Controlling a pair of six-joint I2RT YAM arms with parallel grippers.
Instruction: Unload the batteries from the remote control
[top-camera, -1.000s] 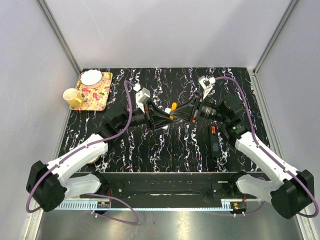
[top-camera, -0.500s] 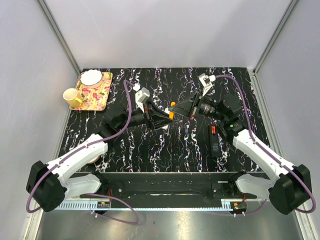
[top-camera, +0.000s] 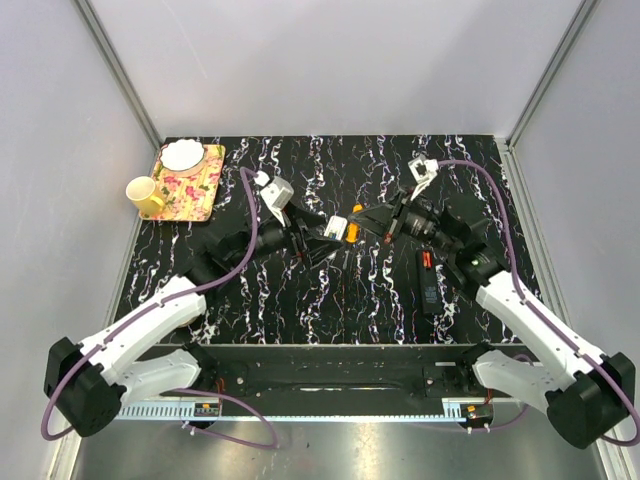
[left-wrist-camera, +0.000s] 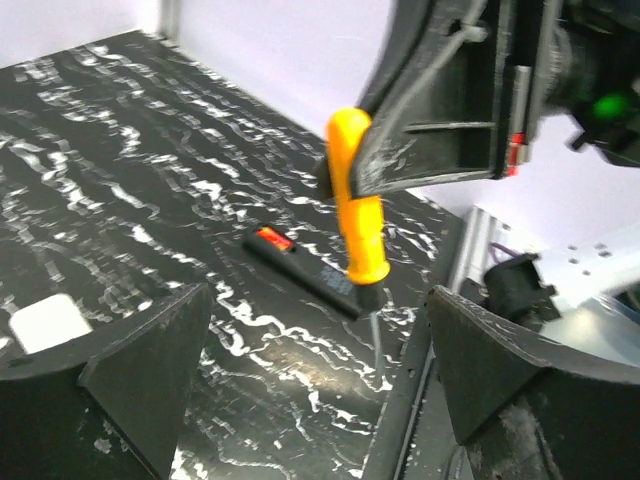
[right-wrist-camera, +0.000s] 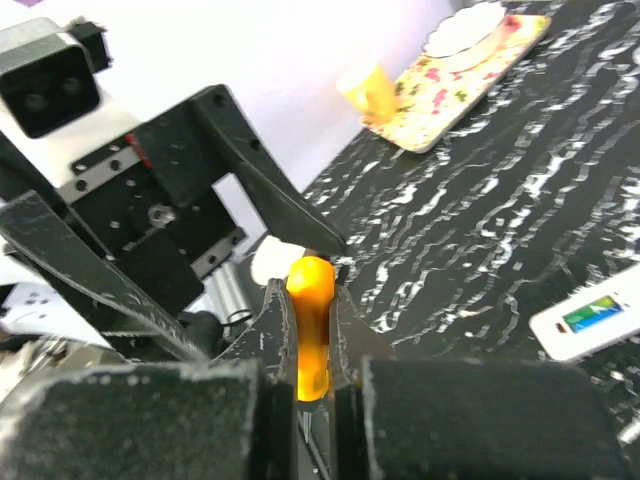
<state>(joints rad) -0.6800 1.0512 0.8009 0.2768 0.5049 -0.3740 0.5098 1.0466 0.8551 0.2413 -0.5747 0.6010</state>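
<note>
Remote control (top-camera: 428, 283) lies flat on the table (top-camera: 300, 290), untouched. Red batteries visible, still inside.
Orange screwdriver (left-wrist-camera: 355, 215) is now solely in the right gripper (right-wrist-camera: 312, 330), clamped on the handle. The left gripper (left-wrist-camera: 318, 300) has released it, jaws wide. Handover looks done, unloading comes next. The left wrist view shows the thin shaft, the right wrist view only the handle.
</note>
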